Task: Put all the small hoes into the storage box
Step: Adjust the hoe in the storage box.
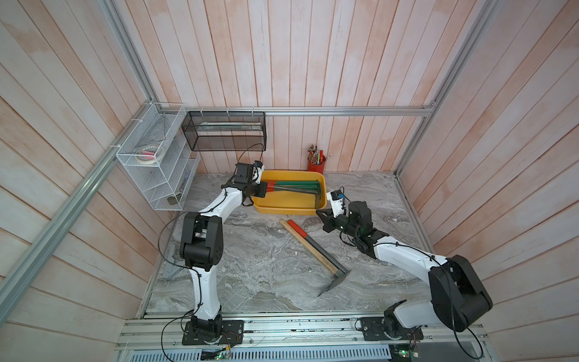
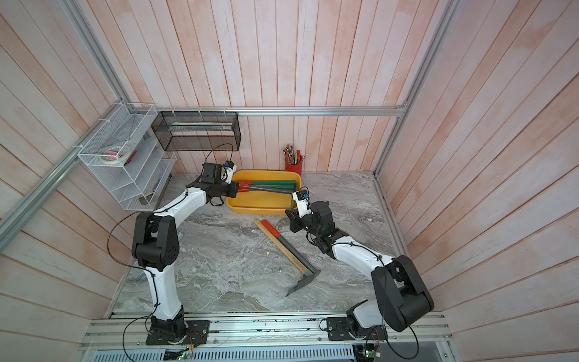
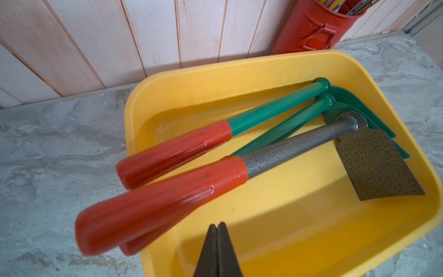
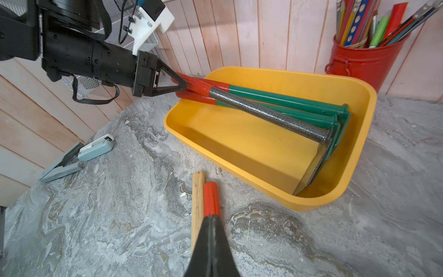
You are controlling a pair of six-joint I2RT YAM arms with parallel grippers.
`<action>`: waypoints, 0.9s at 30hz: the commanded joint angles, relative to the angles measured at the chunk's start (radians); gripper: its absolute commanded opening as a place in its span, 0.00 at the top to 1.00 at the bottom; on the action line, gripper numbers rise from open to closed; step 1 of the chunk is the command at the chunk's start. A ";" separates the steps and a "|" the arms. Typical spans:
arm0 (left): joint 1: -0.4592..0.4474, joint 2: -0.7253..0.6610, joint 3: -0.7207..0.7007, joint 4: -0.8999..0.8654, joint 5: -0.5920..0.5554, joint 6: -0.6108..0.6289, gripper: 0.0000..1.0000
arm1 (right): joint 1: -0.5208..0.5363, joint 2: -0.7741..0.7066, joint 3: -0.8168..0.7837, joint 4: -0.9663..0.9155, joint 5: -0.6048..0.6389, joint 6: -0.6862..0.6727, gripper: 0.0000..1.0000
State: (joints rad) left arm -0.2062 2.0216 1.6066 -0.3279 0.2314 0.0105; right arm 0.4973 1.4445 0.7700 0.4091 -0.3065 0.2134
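Observation:
The yellow storage box (image 1: pixel 288 211) (image 2: pixel 260 210) (image 3: pixel 215 67) (image 4: pixel 369 115) stands by the back wall. Inside, a small hoe with a speckled grey shaft (image 1: pixel 297 190) (image 3: pixel 287 148) (image 4: pixel 268 112) rests on two green hoes (image 3: pixel 271 109) (image 4: pixel 287 100). Their red handles stick out over the box's left rim. My left gripper (image 1: pixel 264 189) (image 2: pixel 235 188) (image 3: pixel 218 224) (image 4: pixel 183 85) is shut and empty, its tip near those handles. Another red-handled grey hoe (image 1: pixel 316 250) (image 2: pixel 289 247) (image 4: pixel 211 199) lies on the table. My right gripper (image 1: pixel 319 214) (image 2: pixel 288 213) (image 4: pixel 212 217) is shut above its handle end, holding nothing.
A wooden stick (image 1: pixel 300 243) (image 4: pixel 197 196) lies alongside the table hoe. A red pot of pens (image 1: pixel 316 163) (image 4: pixel 364 60) stands behind the box. A white wire rack (image 1: pixel 156 163) and a black mesh basket (image 1: pixel 225 131) hang at the back left. A grey stapler (image 4: pixel 79 156) lies at the left of the table.

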 commanded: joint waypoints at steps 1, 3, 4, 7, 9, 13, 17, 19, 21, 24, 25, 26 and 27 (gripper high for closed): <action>-0.007 -0.069 -0.064 0.051 0.014 -0.033 1.00 | 0.009 0.054 0.072 -0.013 -0.015 0.029 1.00; -0.007 -0.104 -0.124 0.087 0.011 -0.051 1.00 | 0.009 0.092 0.104 -0.006 -0.012 0.041 1.00; -0.007 -0.121 -0.152 0.100 0.008 -0.057 1.00 | 0.008 0.113 0.123 0.001 -0.010 0.047 0.98; 0.002 -0.144 -0.184 0.110 0.009 -0.076 0.90 | 0.007 0.198 0.226 -0.051 -0.002 0.070 0.88; 0.018 -0.149 -0.182 0.108 0.028 -0.094 0.72 | 0.009 0.249 0.294 -0.071 -0.021 0.096 0.84; 0.104 -0.156 -0.159 0.119 0.144 -0.204 0.29 | 0.009 0.292 0.300 0.025 -0.087 0.203 0.80; 0.183 -0.100 -0.035 -0.004 0.252 -0.270 0.22 | 0.019 0.305 0.274 0.080 -0.107 0.252 0.76; 0.186 -0.060 0.057 -0.123 0.210 -0.226 0.20 | 0.021 0.307 0.268 0.079 -0.108 0.258 0.75; 0.187 -0.019 0.140 -0.214 0.180 -0.195 0.20 | 0.021 0.308 0.256 0.092 -0.118 0.263 0.76; 0.154 0.001 0.212 -0.287 0.076 -0.067 0.20 | 0.021 0.311 0.246 0.087 -0.127 0.254 0.77; 0.130 0.013 0.248 -0.328 0.014 0.003 0.19 | 0.019 0.311 0.245 0.078 -0.130 0.248 0.78; 0.105 0.032 0.294 -0.376 -0.054 0.069 0.19 | 0.020 0.309 0.241 0.072 -0.133 0.245 0.78; 0.086 0.056 0.336 -0.424 -0.099 0.123 0.19 | 0.020 0.307 0.234 0.075 -0.136 0.243 0.78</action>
State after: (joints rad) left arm -0.0582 2.0247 1.8641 -0.5747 0.2829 -0.0586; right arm 0.5140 1.7386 1.0203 0.4721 -0.4149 0.4526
